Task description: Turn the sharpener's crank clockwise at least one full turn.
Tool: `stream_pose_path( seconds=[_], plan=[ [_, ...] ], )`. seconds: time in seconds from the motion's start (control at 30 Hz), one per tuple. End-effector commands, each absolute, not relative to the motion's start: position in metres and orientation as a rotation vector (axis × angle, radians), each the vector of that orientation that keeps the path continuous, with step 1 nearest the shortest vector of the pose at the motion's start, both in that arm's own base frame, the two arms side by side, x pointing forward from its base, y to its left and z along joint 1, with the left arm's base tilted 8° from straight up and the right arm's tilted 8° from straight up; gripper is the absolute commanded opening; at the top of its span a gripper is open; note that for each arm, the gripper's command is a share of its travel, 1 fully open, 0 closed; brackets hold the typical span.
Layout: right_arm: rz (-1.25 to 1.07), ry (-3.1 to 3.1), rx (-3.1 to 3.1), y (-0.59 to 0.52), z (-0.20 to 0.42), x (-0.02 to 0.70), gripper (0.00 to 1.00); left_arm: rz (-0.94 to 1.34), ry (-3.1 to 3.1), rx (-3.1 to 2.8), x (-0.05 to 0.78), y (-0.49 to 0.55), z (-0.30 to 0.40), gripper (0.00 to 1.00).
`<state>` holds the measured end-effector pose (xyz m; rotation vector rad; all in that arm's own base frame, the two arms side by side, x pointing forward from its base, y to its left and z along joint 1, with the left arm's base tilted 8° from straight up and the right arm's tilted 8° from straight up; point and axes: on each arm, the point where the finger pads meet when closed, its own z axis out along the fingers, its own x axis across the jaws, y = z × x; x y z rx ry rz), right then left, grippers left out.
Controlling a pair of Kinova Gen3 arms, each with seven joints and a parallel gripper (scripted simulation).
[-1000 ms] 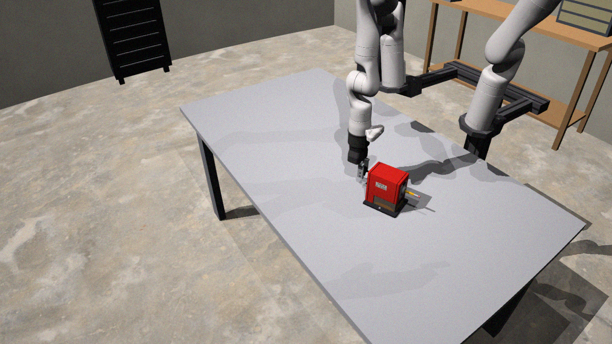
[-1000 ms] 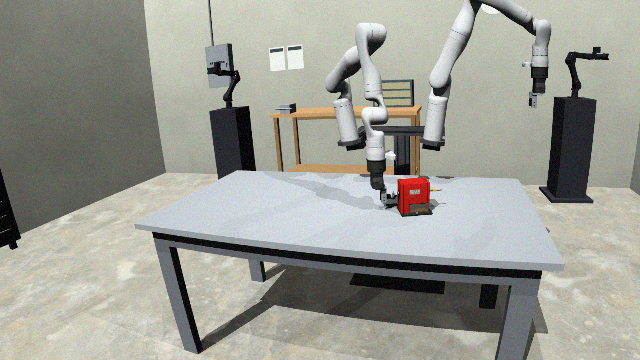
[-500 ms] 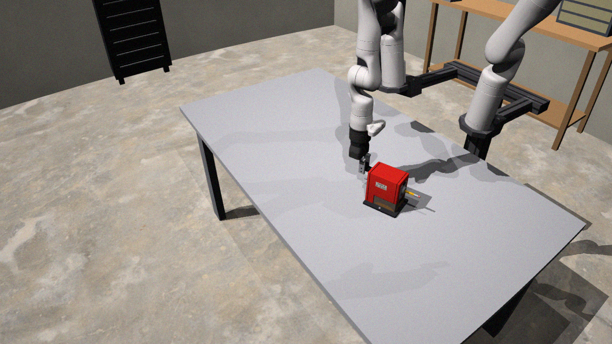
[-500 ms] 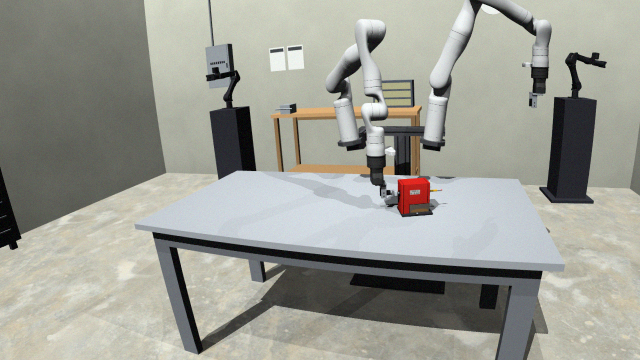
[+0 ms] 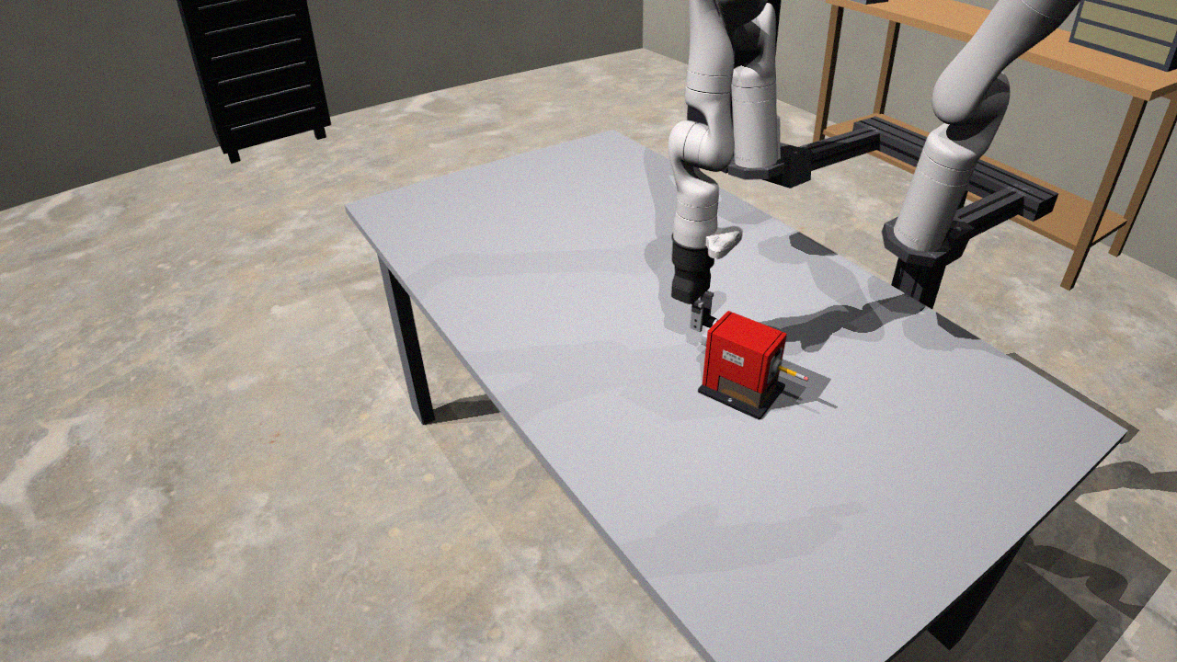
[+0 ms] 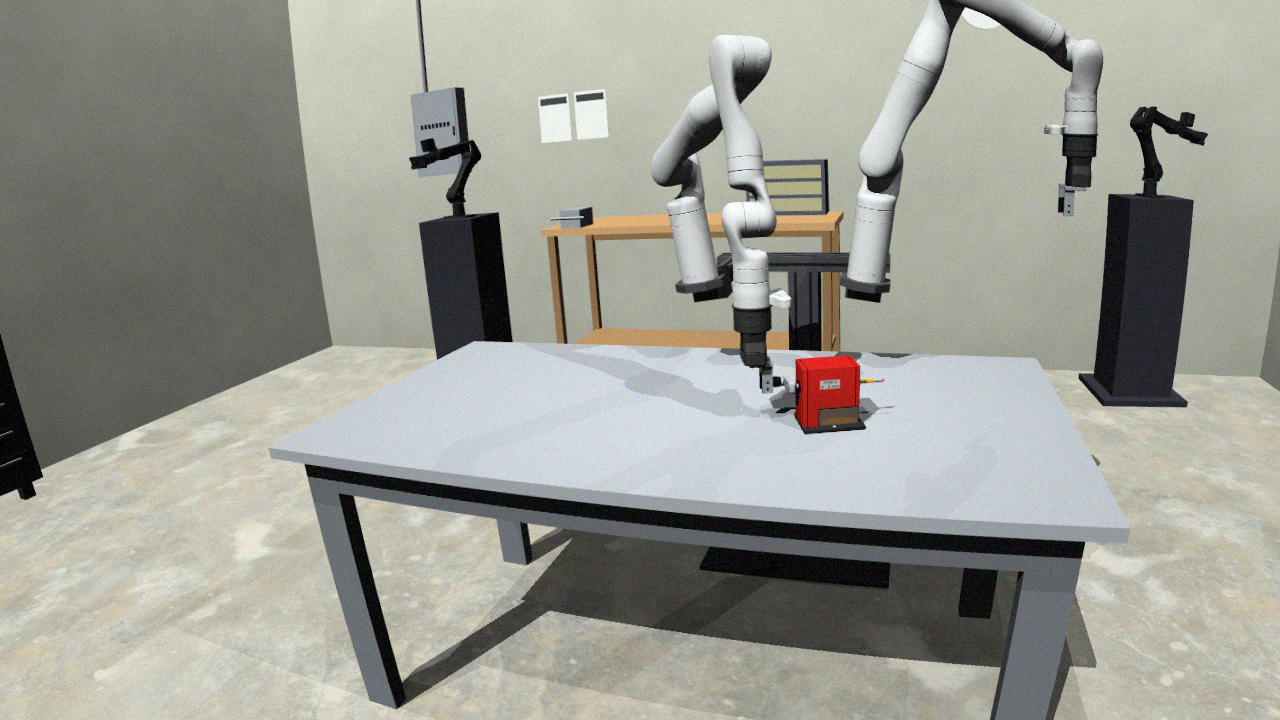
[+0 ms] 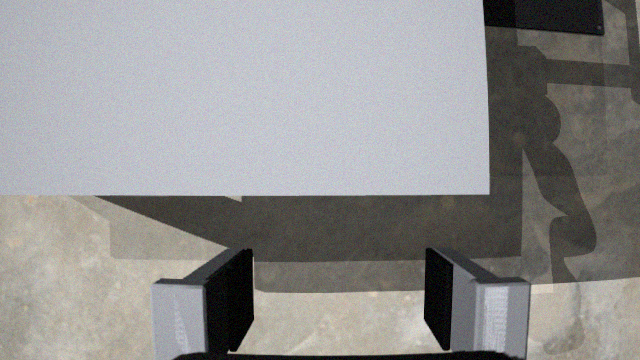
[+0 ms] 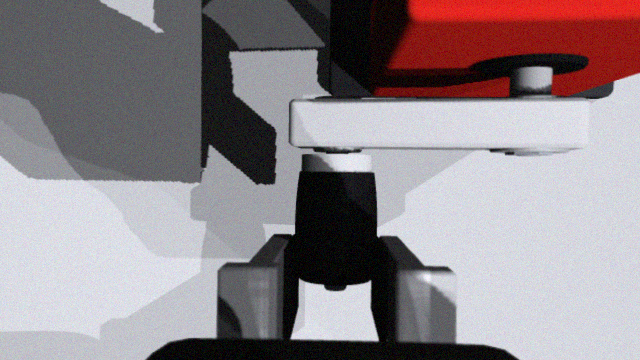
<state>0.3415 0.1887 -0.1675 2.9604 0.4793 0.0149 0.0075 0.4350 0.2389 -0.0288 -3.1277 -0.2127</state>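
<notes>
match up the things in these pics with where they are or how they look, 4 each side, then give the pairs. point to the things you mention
1. left gripper [image 6: 1066, 200] [image 7: 339, 300]
2. right gripper [image 5: 702, 313] [image 6: 767, 378] [image 8: 335, 270]
3. pencil [image 5: 792, 373] [image 6: 870, 381]
4. sharpener housing [image 5: 745, 346] [image 6: 827, 392] [image 8: 525, 35]

A. red
B. shut on the black crank knob [image 8: 336, 215]
C. fingers apart, nothing between them
D. sticking out of the side opposite the crank arm [image 8: 440, 124]

Pairs: 1-C, 2-B, 3-D, 4-A
</notes>
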Motion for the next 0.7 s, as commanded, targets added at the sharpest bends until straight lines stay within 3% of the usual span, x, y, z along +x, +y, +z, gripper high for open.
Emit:
stream_pose_path(
  seconds=[0.0,0.3,0.33,0.67],
  plan=[
    [0.017,0.48,2.961,0.1892,-0.1669,0.342,0.0,-0.216,-3.128,-0.029,0.0074,0.4353,0.2396,1.0],
    [0.017,0.48,2.961,0.1892,-0.1669,0.342,0.0,-0.216,-3.128,-0.029,0.0074,0.4353,0.2396,1.0],
    [0.017,0.48,2.961,0.1892,-0.1669,0.342,0.97,-0.216,-3.128,-0.029,0.0074,0.4353,0.2396,1.0],
    [0.017,0.48,2.961,0.1892,-0.1669,0.342,0.97,-0.216,-3.128,-0.029,0.0074,0.4353,0.2396,1.0]
  ],
)
